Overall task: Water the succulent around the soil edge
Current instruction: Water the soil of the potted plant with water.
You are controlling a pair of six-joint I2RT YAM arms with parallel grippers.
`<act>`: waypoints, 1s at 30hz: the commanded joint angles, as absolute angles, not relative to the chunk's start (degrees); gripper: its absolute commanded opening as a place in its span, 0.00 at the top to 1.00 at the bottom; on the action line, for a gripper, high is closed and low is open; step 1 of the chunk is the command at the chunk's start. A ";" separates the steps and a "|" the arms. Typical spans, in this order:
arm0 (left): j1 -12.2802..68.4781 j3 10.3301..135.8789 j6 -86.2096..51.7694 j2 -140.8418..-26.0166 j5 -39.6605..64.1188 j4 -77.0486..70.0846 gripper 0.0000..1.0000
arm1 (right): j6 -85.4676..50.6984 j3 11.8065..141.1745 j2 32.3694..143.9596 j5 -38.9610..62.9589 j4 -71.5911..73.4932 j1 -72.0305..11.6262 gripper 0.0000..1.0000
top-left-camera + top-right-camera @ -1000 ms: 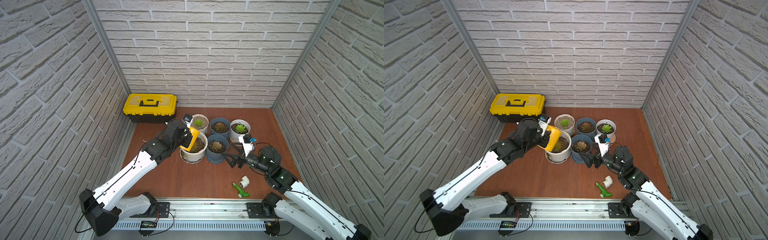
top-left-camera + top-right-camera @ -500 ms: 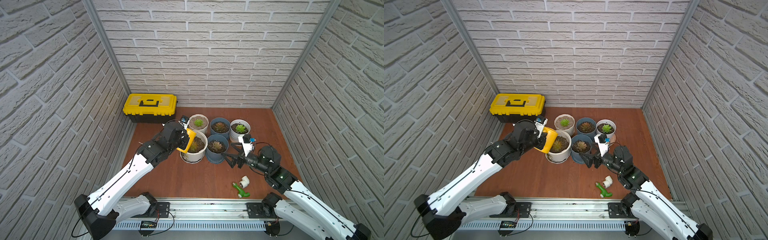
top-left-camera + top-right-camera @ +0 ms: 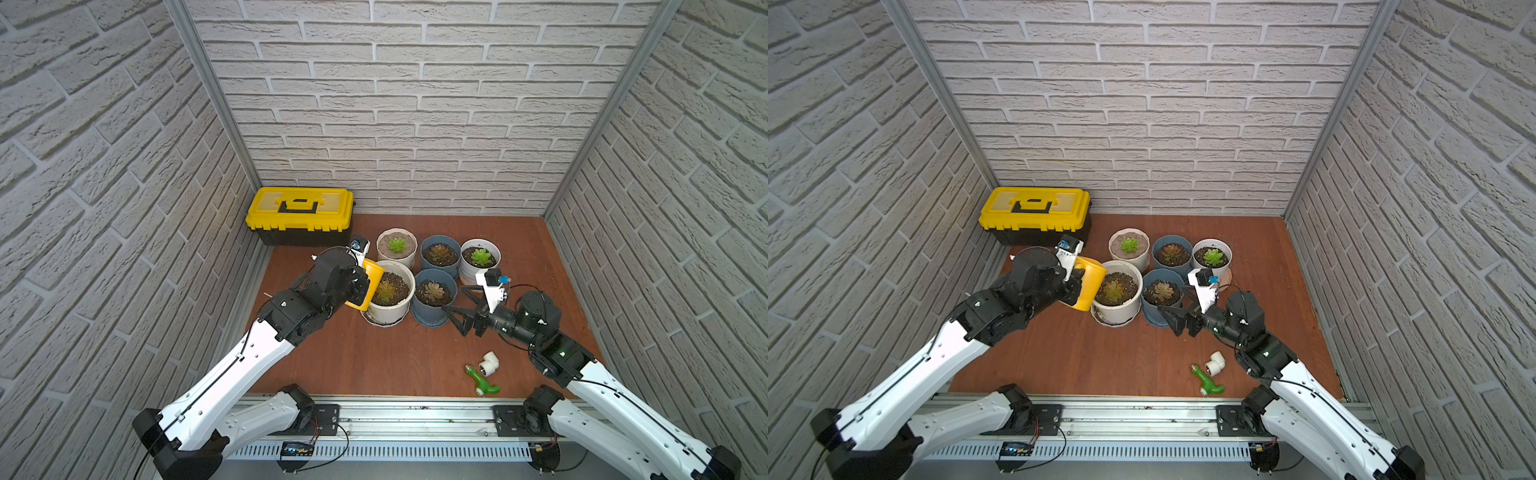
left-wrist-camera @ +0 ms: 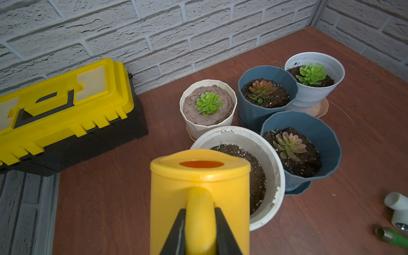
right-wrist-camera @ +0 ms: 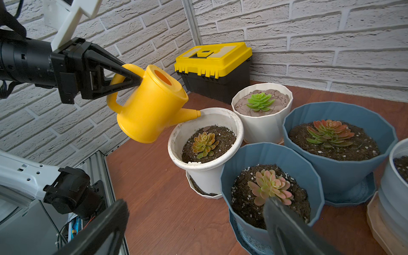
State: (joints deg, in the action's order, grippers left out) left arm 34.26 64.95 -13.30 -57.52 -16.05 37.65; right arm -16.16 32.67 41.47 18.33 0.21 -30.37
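Note:
My left gripper is shut on the handle of a yellow watering can, held in the air beside the wide white pot. The can leans toward the pot, and its spout tip hovers just above the pot's rim. No water shows. The succulent sits in the middle of dark gritty soil, and the soil edge rings it inside the rim. In the left wrist view the can hides the succulent. My right gripper stands open and empty, raised beside the near blue pot.
Behind the wide pot stand a ribbed white pot, a second blue pot and a white pot. A yellow toolbox sits at the back left. Green and white pipe fittings lie at the front right. Brick walls close in on three sides.
My left arm has drawn the watering can a little back and to the left, off the soil toward the pot's rim. The right arm has not moved.

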 commanded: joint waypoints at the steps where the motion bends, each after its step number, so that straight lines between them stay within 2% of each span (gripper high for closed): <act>1: 33.70 63.95 -14.21 -55.52 -17.49 36.69 1.00 | -16.89 33.05 41.44 19.17 1.36 -30.23 0.01; 30: 33.75 60.21 -17.58 -45.00 -12.95 44.82 1.00 | -16.79 33.05 41.63 19.04 1.28 -30.23 0.01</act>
